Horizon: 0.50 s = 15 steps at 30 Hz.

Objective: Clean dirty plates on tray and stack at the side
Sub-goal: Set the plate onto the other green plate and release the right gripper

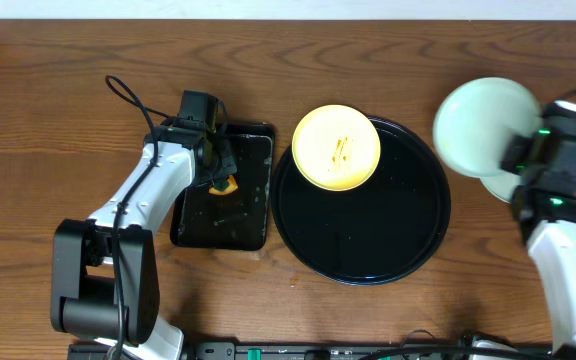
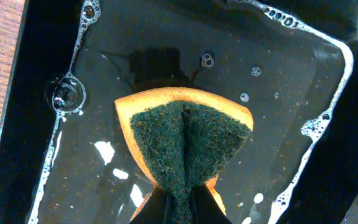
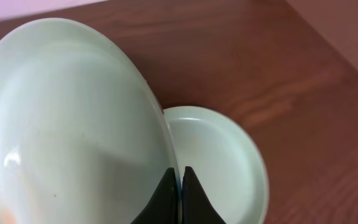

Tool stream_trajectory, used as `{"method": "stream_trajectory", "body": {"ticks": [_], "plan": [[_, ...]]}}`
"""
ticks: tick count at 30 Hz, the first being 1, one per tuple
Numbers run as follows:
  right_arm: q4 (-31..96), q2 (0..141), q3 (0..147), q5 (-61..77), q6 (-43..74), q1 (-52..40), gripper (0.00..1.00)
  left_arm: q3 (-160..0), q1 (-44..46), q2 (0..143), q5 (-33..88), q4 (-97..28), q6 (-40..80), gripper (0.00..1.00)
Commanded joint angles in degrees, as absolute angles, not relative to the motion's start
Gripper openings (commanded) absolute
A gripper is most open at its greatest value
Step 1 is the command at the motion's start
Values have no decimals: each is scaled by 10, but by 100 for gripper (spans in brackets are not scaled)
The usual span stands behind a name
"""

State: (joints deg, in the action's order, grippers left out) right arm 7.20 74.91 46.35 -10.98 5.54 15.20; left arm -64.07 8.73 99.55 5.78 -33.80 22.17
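A pale yellow plate [image 1: 336, 146] with orange sauce streaks sits at the upper left of the round black tray [image 1: 388, 255]. My right gripper [image 3: 180, 180] is shut on the rim of a mint plate [image 3: 73, 124], held tilted on edge above a second mint plate [image 3: 219, 162] that lies flat on the table. From overhead the held mint plate [image 1: 480, 122] is right of the tray, with the flat mint plate [image 1: 500, 187] partly hidden under the gripper. My left gripper [image 2: 180, 202] is shut on a folded orange sponge with a green scrub face [image 2: 185, 140], over soapy water.
A smaller black rectangular tray [image 1: 251, 215] holding soapy water lies left of the round tray, and the sponge [image 1: 222, 185] hangs over it. Brown wooden table [image 1: 48, 120] all round. The arm bases stand at the front edge.
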Motion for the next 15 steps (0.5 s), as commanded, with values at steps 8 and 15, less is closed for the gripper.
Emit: {"method": "stream_trajectory", "body": {"ticks": [8, 15], "plan": [[74, 854, 523, -15, 105, 286, 1, -639, 87, 997, 51, -338, 213, 8], [64, 918, 525, -14, 111, 322, 1, -639, 87, 997, 51, -338, 213, 8]]}}
